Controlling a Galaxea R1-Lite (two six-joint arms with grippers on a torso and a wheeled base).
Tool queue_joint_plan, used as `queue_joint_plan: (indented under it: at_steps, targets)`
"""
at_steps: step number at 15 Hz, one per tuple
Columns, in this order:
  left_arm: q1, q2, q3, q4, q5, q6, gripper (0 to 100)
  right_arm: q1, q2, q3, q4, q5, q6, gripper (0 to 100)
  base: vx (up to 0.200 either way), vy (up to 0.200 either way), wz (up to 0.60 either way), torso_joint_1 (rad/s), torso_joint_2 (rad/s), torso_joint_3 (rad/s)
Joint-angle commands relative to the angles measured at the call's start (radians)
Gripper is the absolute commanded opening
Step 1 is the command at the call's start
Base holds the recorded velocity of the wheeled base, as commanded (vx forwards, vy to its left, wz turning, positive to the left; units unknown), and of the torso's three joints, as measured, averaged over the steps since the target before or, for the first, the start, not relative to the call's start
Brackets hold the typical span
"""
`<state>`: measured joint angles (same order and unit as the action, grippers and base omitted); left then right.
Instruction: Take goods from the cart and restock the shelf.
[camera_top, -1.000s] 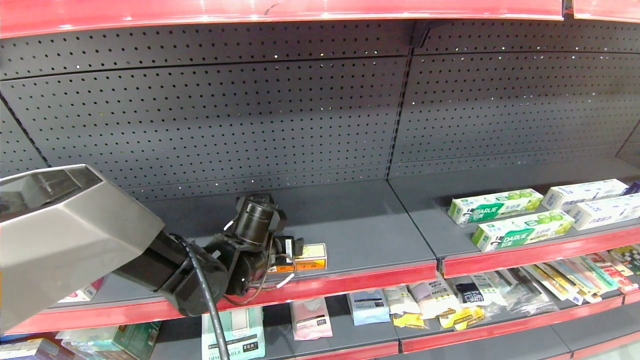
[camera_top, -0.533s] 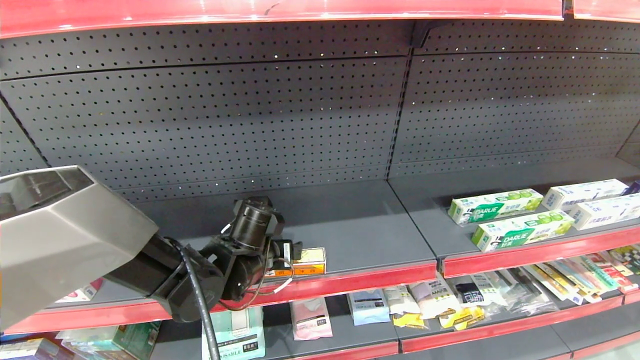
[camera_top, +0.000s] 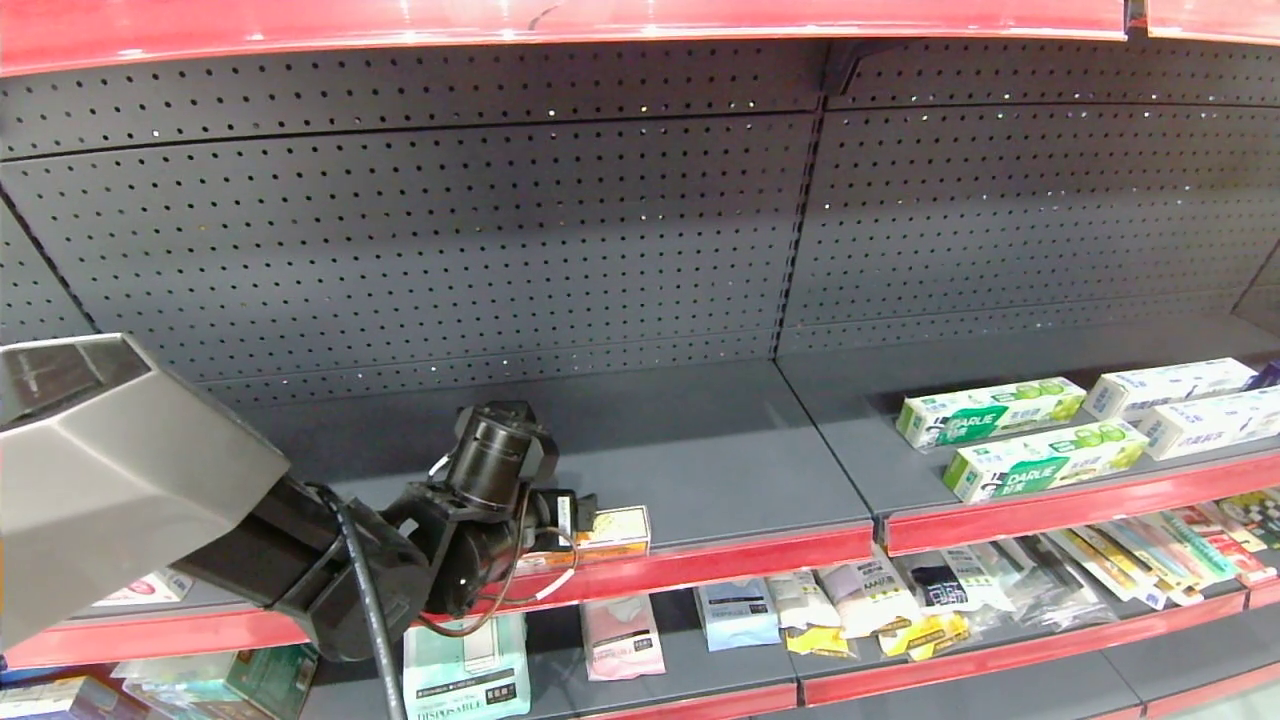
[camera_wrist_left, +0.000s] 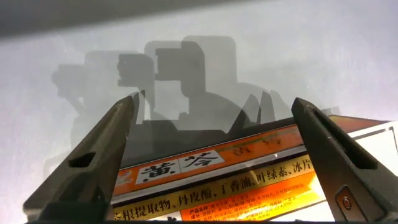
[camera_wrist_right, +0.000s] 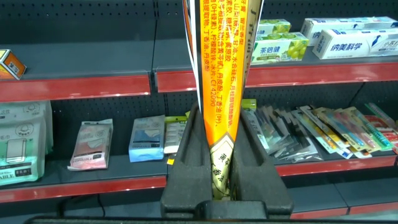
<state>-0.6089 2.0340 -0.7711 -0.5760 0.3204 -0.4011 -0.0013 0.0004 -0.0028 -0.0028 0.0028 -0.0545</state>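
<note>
The left gripper (camera_wrist_left: 214, 118) is backing away from the shelf (camera_top: 700, 450). Over the last second its arm has been drawing back toward the aisle, and the orange-and-white box (camera_top: 622, 528) is now lying slightly nearer the front lip. The jaws are standing wide apart, over the box, which runs on past the right one; contact cannot be told. This placement is probably finishing. The box is lying flat on the shelf, printed face up. The right gripper (camera_wrist_right: 221, 143) is gripping a second box (camera_wrist_right: 217, 62) with similar orange print, which is projecting straight out from between its jaws.
</note>
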Motion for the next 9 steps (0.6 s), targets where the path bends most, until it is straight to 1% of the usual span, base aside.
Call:
queue_joint_plan:
  at_steps: [1, 7, 9]
  targets:
    - [0.0, -0.005, 0.001, -0.002, 0.0, -0.001, 100, 0.0, 0.0, 0.0, 0.0, 0.0, -0.001, 0, 0.0, 0.0, 0.0, 0.0, 0.0, 0.0]
    - [0.0, -0.003, -0.007, -0.004, 0.006, -0.001, 100, 0.0, 0.0, 0.0, 0.0, 0.0, 0.001, 0, 0.0, 0.0, 0.0, 0.0, 0.0, 0.0]
    - [0.001, -0.005, -0.008, -0.065, 0.003, 0.002, 100, 0.0, 0.0, 0.0, 0.0, 0.0, 0.001, 0, 0.0, 0.0, 0.0, 0.0, 0.0, 0.0]
